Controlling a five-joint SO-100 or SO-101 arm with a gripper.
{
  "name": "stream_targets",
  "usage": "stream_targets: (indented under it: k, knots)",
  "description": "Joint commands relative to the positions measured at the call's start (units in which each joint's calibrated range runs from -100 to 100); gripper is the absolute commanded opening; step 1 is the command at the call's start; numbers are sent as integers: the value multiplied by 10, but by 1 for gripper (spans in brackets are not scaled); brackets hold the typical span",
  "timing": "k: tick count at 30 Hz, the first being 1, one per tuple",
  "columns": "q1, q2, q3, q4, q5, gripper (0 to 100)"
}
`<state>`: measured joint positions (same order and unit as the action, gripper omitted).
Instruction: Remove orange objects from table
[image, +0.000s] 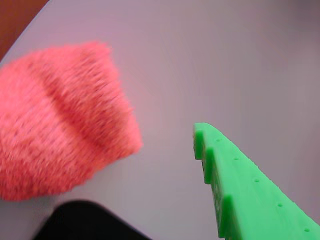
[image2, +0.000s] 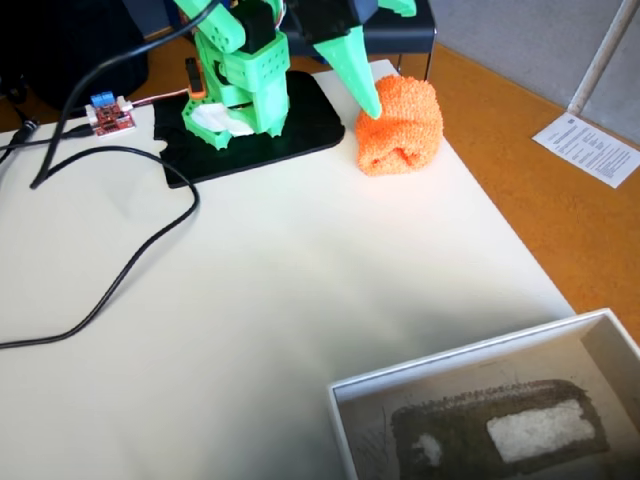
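Note:
The orange fuzzy cloth bundle (image2: 400, 125) lies folded near the far right edge of the cream-white table (image2: 300, 300), just right of a black mat. In the wrist view the bundle (image: 60, 120) fills the left side, resting on the table (image: 210, 60). My gripper (image2: 385, 70) hangs over the bundle's left top, with one green finger's tip touching or just above it. In the wrist view only this toothed green finger (image: 240, 185) shows, at lower right, apart from the bundle, with nothing against its teeth. The jaws stand open and empty.
The arm's green base stands on the black mat (image2: 300, 130). A red circuit board (image2: 110, 115) and black cables (image2: 130, 270) lie at the left. A white shallow box (image2: 450, 365) with a dark pad sits at the near right. The table edge runs close behind the bundle.

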<state>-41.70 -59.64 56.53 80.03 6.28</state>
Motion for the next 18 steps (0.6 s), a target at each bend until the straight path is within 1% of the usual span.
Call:
stream_targets:
  k: [1, 6, 11, 15, 18]
  knots:
    - [-48, 31, 20, -43, 1, 60]
    - [-66, 161, -5, -86, -18, 60]
    - [-47, 283, -34, -117, -28, 60]
    - [-37, 352, -44, -129, -36, 60]
    - [-39, 373, -47, -127, -44, 60]
